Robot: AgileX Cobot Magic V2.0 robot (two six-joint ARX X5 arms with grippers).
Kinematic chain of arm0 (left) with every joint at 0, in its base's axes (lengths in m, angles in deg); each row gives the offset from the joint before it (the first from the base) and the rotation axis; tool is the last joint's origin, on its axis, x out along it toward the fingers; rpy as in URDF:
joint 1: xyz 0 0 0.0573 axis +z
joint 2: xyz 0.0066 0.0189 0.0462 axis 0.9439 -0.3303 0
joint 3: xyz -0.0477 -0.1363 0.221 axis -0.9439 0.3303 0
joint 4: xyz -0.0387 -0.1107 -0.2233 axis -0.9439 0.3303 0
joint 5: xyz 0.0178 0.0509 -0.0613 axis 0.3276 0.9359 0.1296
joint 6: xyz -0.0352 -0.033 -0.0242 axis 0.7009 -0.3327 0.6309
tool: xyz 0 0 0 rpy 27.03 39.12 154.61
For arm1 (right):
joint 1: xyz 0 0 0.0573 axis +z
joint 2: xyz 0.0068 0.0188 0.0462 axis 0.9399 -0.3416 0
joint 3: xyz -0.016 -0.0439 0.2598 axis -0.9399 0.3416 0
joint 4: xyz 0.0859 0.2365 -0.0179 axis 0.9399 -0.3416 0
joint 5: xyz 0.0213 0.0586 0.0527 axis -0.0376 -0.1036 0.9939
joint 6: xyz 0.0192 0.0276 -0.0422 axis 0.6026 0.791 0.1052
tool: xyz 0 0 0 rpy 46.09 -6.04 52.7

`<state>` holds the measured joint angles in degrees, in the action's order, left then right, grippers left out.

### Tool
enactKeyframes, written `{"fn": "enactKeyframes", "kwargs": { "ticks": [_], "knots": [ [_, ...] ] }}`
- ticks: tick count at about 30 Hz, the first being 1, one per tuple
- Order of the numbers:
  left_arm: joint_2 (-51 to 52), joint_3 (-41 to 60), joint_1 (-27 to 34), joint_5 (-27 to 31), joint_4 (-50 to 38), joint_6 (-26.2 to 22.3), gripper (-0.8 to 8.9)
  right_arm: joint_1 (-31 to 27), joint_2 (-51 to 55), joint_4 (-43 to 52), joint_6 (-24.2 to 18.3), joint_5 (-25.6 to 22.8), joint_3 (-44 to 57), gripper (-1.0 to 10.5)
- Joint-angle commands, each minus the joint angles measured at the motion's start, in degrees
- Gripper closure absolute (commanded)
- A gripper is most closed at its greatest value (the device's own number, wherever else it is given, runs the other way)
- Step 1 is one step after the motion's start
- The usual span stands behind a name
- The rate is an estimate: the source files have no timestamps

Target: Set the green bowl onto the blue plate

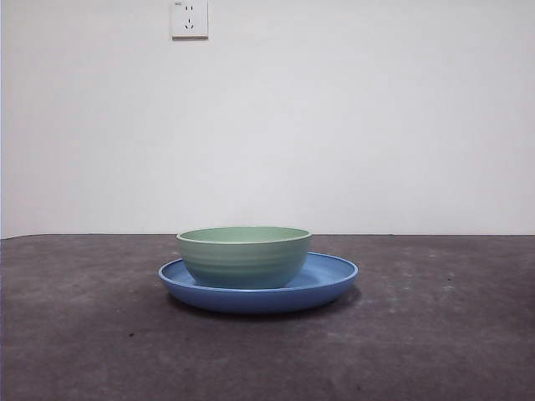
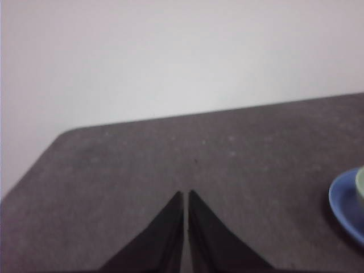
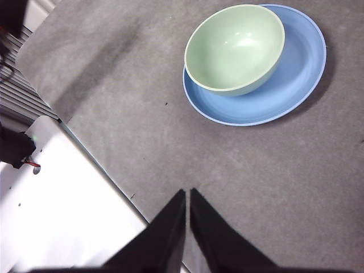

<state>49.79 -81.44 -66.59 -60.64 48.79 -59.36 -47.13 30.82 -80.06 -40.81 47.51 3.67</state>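
The pale mint-green bowl (image 1: 244,256) stands upright inside the blue plate (image 1: 330,280) in the middle of the dark table, sitting off-centre toward one side of the plate. From above, the right wrist view shows the green bowl (image 3: 234,48) empty and resting on the blue plate (image 3: 284,85). My right gripper (image 3: 187,193) is shut, raised above the table and well clear of the plate. My left gripper (image 2: 186,194) is also shut over bare table, with only an edge of the blue plate (image 2: 344,207) in its view. Neither gripper shows in the front view.
A white wall with a power socket (image 1: 190,18) stands behind the table. In the right wrist view a white base panel (image 3: 62,199) and ribbed dark hardware (image 3: 23,96) lie beyond the table's edge. The dark grey tabletop (image 1: 435,334) surrounds the plate.
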Motion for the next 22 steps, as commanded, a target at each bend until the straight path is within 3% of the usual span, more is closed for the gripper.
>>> {"fn": "enactKeyframes", "kwargs": {
  "ticks": [1, 13, 22],
  "knots": [
    [1.97, 2.27, 0.11, 0.31, -0.79, 0.94, 7.99, 0.37, -0.33, 0.55, -0.46, 0.15, -1.05, 9.4],
    [6.88, 4.81, 0.09, 1.64, 10.03, 0.66, 7.99, 0.37, -0.33, 0.55, -0.46, 0.15, -1.05, 9.4],
    [6.88, 6.03, -0.02, 1.62, 10.67, 1.38, 7.99, 0.37, -0.33, 0.59, -0.46, 0.15, -1.05, 9.4]
  ]
}}
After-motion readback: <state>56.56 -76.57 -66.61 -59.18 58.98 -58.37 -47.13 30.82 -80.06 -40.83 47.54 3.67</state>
